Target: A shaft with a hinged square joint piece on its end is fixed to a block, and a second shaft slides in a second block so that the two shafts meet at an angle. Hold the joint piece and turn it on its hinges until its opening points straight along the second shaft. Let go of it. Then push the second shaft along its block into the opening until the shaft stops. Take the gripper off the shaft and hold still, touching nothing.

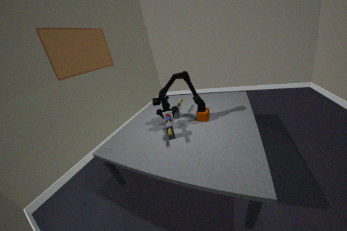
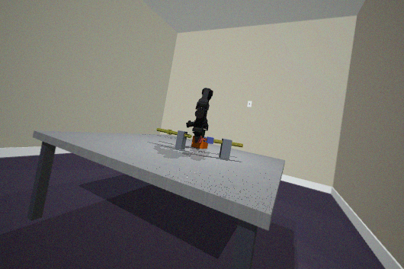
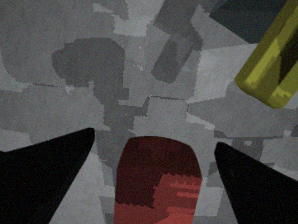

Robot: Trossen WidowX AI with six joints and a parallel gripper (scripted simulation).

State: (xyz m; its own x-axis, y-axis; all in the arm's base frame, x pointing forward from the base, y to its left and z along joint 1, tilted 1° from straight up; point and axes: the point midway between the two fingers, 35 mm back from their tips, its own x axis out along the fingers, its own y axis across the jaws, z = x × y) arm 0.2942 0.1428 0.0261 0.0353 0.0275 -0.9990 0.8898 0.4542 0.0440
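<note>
The joint piece (image 3: 157,182) (image 1: 168,116) is a red square block on a blue hinge part (image 1: 168,121) (image 2: 210,139), at the end of the fixed yellow shaft (image 1: 169,131) in its dark block. My gripper (image 3: 155,141) (image 1: 165,114) (image 2: 200,133) is open and empty. It is low over the joint piece, with one black finger on each side and a gap to both. The second yellow shaft (image 3: 272,60) (image 1: 179,102) sits in a grey block (image 1: 177,112). Its end shows at the upper right of the wrist view, apart from the joint piece.
The arm's orange base (image 1: 203,114) (image 2: 198,142) stands on the grey table (image 1: 213,154) (image 2: 213,179) to the right of the assembly. In the exterior view two grey blocks (image 2: 181,140) (image 2: 226,148) carry the shafts.
</note>
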